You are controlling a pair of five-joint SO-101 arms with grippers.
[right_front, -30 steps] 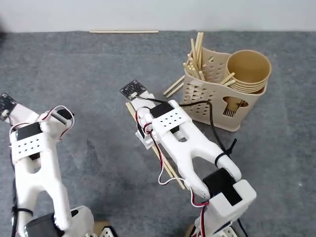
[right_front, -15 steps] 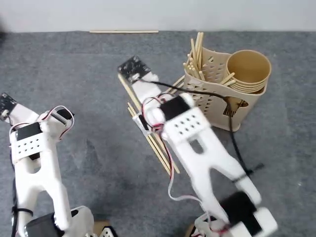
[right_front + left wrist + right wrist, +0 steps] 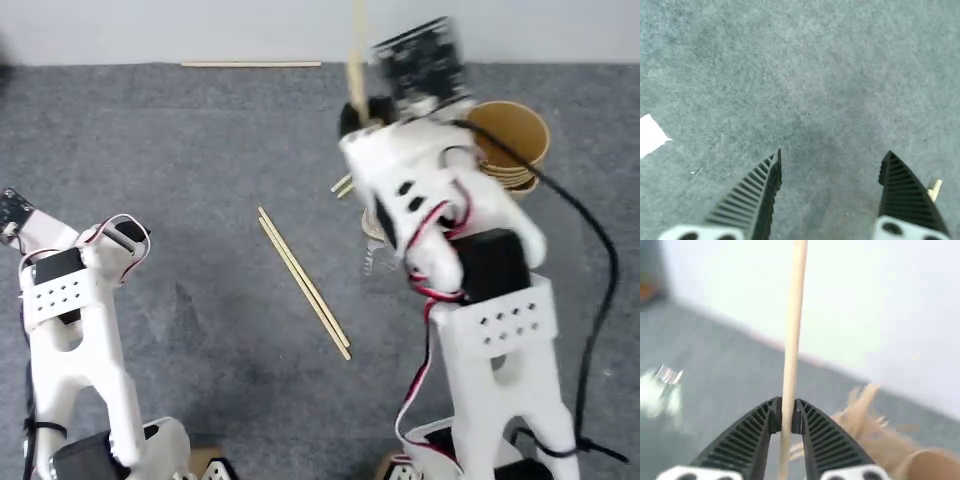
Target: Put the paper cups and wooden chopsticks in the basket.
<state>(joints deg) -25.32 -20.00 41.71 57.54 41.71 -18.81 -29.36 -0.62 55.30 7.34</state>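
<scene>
right tool (image 3: 786,416) is clamped on a chopstick (image 3: 792,330); the chopstick stands straight up, high above the table (image 3: 200,150), near the stacked cups (image 3: 515,140); left tool (image 3: 830,165) is apart, low over the grey table; two chopsticks (image 3: 303,280) lie side by side between the arms; another stick (image 3: 250,64) lies far back

A grey felt mat (image 3: 200,150) and white wall (image 3: 150,30) suggest a lab.

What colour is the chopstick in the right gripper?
Pale tan wood; the chopstick, clamped by the right gripper, shows best in the right wrist view.
</scene>
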